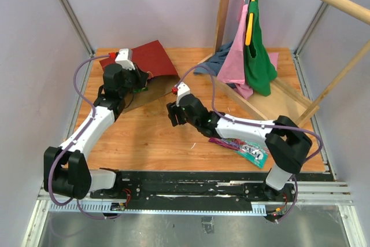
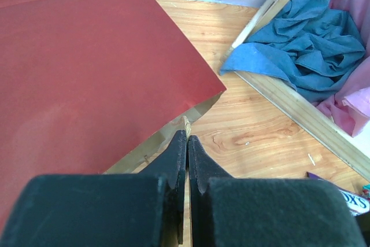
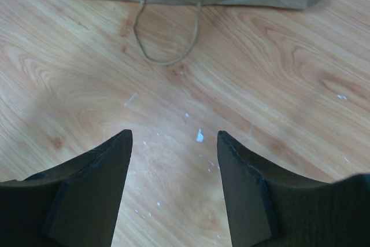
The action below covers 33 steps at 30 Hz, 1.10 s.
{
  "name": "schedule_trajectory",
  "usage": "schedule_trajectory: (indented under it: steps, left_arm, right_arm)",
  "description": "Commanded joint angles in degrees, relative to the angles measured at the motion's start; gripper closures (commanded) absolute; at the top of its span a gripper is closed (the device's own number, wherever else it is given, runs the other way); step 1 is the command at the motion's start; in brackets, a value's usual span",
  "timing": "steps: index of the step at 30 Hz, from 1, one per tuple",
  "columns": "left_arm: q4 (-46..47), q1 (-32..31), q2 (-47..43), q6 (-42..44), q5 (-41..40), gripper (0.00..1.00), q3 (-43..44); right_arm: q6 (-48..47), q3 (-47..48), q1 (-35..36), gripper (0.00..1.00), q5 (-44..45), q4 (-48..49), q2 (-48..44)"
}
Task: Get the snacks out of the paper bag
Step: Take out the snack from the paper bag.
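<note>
- Snacks [image 1: 241,148], small glossy packets in purple and teal, flat on the pale wooden table [image 1: 150,137] by its near edge, toward the right corner, just beside the right arm's elbow; exact count impossible to tell.
- Right gripper [image 3: 173,137], a black two-finger claw near the middle of the table, jaws spread wide with nothing between them, only bare wood below.
- Just ahead of those fingers: thin pale twine handle [image 3: 166,44], looped flat on the wood and attached to the brown kraft mouth of the bag.
- Left gripper [image 2: 186,134], also black, farther back toward the left edge, fingers pressed fully together, tips right at the kraft rim of the bag's mouth; paper pinched or not, impossible to tell.
- Tall dark red paper bag [image 1: 147,59], lying on its side by the far left corner, mouth turned toward the middle of the table, red face up; contents partly visible, something green showing in the mouth.
- Pale wooden frame [image 1: 263,105] at the far right corner, crumpled blue cloth [image 2: 306,44] resting against its rail, pink garment [image 1: 237,62] and green garment [image 1: 257,67] hanging above it.
</note>
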Motion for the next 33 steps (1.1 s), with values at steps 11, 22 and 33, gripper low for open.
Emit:
schedule_trajectory:
  steps: [11,22,33]
  left_arm:
    - [0.9,0.3,-3.3,2.0,0.1,1.00,-0.3]
    - [-0.4,0.3,-4.0,2.5,1.4,1.00,0.0]
    - [-1.7,0.4,-3.0,3.3,2.1,1.00,0.8]
  right_arm:
    - [7.8,14.5,1.1,0.37,-4.5,11.5,17.9]
    - [14.9,13.1,1.0,0.39,3.2,45.0,32.3]
    - [16.1,25.7,0.4,0.41,5.0,48.7,42.3]
